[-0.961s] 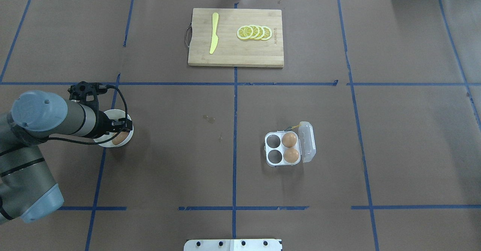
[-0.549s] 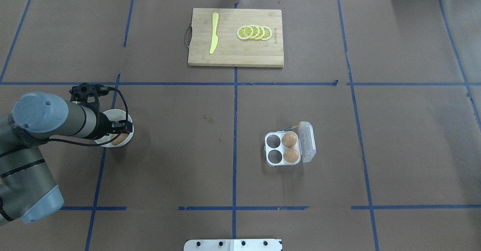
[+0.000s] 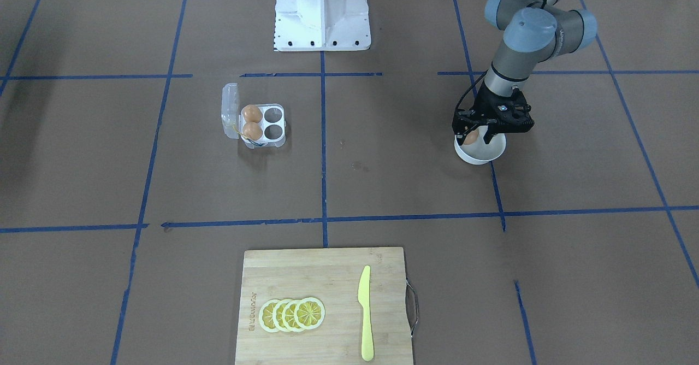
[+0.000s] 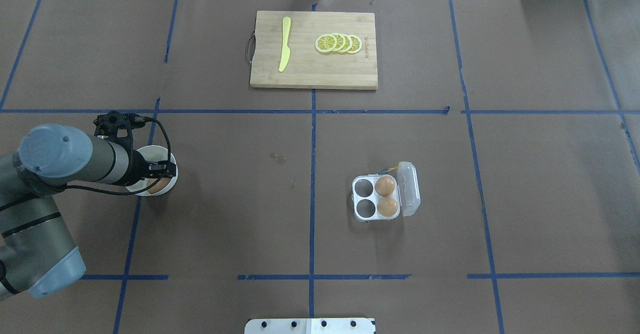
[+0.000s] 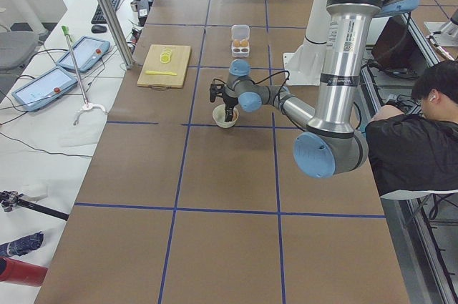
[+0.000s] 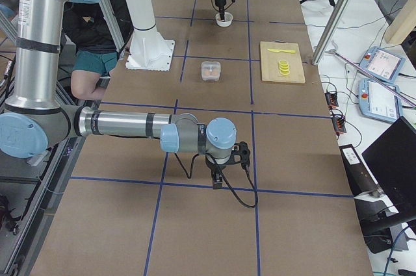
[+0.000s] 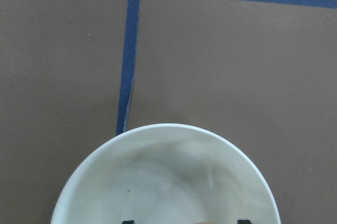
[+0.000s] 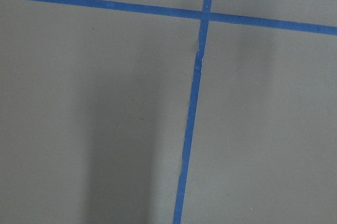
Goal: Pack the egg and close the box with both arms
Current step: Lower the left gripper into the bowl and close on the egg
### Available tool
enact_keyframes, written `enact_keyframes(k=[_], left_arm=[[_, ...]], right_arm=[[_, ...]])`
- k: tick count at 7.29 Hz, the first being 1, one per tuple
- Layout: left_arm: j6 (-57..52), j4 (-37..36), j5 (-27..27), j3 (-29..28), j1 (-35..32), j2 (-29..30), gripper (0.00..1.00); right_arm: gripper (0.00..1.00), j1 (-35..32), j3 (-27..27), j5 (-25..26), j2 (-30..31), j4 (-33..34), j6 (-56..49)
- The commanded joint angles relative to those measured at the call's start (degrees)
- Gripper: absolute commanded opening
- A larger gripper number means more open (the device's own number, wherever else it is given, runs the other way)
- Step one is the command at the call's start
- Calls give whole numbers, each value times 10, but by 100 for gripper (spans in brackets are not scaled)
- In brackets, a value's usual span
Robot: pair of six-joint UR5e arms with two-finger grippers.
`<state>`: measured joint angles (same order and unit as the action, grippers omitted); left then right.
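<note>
Left arm (image 4: 102,163): grey tubular links are joined by pale blue joint caps (image 4: 47,145), and one small screw is noted in the cap face. A black left gripper (image 3: 473,135) is fitted at the wrist. A thin black wrist cable (image 4: 164,133) is looped alongside it. A printed label strip (image 5: 336,32) is seen on the upper link.

Right arm (image 6: 123,125): the same silver-grey tubing is recorded, with black bands at the link ends, blue caps and a black trailing cable (image 6: 251,191).

White pedestal (image 3: 322,10): a row of dark bolt holes is noted along the foot.
</note>
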<state>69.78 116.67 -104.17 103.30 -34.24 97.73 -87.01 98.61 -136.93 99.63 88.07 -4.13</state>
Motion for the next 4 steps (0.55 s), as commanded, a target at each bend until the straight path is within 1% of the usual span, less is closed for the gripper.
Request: enact_keyframes(k=[1, 4], left_arm=[[-14, 1, 0, 1, 2, 0, 72], [-54, 1, -1, 7, 2, -3, 72]], right_arm=[[100, 0, 0, 0, 0, 0, 0], [100, 0, 0, 0, 0, 0, 1]])
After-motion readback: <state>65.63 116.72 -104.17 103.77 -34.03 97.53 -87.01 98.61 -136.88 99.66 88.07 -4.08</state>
